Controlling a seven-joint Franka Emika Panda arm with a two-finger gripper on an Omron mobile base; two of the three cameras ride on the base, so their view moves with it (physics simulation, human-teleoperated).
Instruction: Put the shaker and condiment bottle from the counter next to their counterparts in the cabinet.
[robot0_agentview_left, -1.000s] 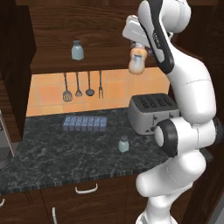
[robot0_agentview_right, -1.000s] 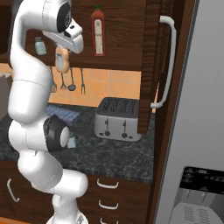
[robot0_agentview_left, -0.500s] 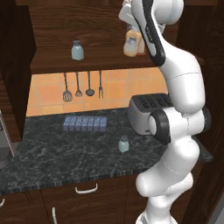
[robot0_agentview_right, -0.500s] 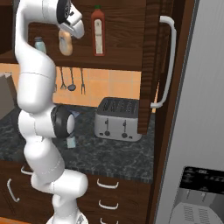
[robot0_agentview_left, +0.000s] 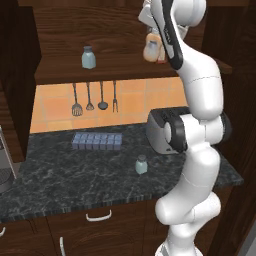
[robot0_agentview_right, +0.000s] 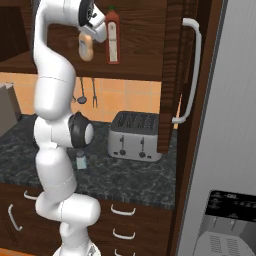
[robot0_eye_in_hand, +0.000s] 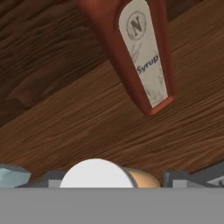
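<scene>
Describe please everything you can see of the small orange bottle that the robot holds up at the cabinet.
The condiment bottle is small, squat, orange-peach, looks like plastic, with a white cap seen from above in the hand view. It is upright, clamped between the fingers of the end effector, at the level of the cabinet shelf. It sits just in front of the tall red syrup bottle. Whether its base already touches the shelf cannot be told.

Two shakers (robot0_agentview_left: 88, 56) (robot0_agentview_left: 142, 164) were there, one orange condiment bottle (robot0_agentview_left: 151, 49), one red syrup bottle (robot0_agentview_right: 113, 35), one toaster (robot0_agentview_right: 135, 135), four hanging utensils (robot0_agentview_left: 94, 98) and one blue tray (robot0_agentview_left: 97, 141).
</scene>
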